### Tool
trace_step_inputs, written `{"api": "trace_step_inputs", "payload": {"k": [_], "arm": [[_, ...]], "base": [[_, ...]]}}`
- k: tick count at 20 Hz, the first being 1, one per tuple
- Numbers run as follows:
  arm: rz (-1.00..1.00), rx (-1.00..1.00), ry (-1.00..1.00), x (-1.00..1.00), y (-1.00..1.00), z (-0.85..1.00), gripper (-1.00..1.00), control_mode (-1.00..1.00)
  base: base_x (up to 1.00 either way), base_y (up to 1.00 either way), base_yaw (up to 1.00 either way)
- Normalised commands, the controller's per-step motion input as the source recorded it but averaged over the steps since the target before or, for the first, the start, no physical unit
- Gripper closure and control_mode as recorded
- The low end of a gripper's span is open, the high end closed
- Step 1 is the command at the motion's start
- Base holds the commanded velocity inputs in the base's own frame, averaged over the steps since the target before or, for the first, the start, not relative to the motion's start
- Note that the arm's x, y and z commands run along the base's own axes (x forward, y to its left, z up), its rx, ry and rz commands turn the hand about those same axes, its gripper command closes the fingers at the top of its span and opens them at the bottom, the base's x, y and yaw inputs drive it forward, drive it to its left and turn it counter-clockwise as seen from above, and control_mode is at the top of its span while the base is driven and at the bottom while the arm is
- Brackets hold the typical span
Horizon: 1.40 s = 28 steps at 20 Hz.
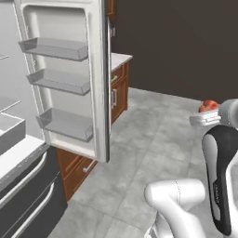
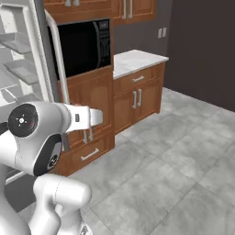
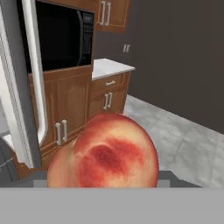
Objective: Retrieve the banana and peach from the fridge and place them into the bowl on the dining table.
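My gripper point(image 1: 205, 112) is shut on the peach point(image 1: 210, 104), a red-orange fruit held high over the floor at the right edge of the left base view. In the hand view the peach point(image 3: 107, 153) fills the lower middle and hides the fingertips. The fridge point(image 1: 18, 153) stands to the left with its door point(image 1: 65, 79) swung open, several grey door shelves facing me and two dark drawers below. The door's edge point(image 2: 41, 55) also appears in the right base view, with the white hand point(image 2: 87, 117) just right of it. The banana, the bowl and the dining table are out of view.
A black built-in microwave point(image 2: 85, 46) sits in brown wooden cabinets point(image 2: 92, 105) right of the fridge. A narrow marble counter point(image 2: 133, 59) tops more cabinets beside it. Grey tile floor point(image 2: 174, 174) stretches open to the right, up to a dark wall point(image 2: 202, 46).
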Motion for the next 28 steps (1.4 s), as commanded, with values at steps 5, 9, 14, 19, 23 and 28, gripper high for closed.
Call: {"api": "trace_step_inputs", "payload": {"k": [5,9,14,19,23,28], "arm": [[0.00,0.00,0.00,0.00,0.00,0.00,1.00,1.00],[0.00,0.00,0.00,0.00,0.00,0.00,1.00,1.00],[0.00,0.00,0.00,0.00,0.00,0.00,1.00,1.00],[0.00,0.00,0.00,0.00,0.00,0.00,1.00,1.00],[0.00,0.00,0.00,0.00,0.00,0.00,1.00,1.00],[0.00,0.00,0.00,0.00,0.00,0.00,1.00,1.00]], "base": [[0.60,-0.24,-0.59],[0.88,-0.16,-0.62],[1.00,-0.02,-0.57],[1.00,0.02,-0.46],[1.00,0.14,-0.48],[1.00,0.13,-0.64]]}}
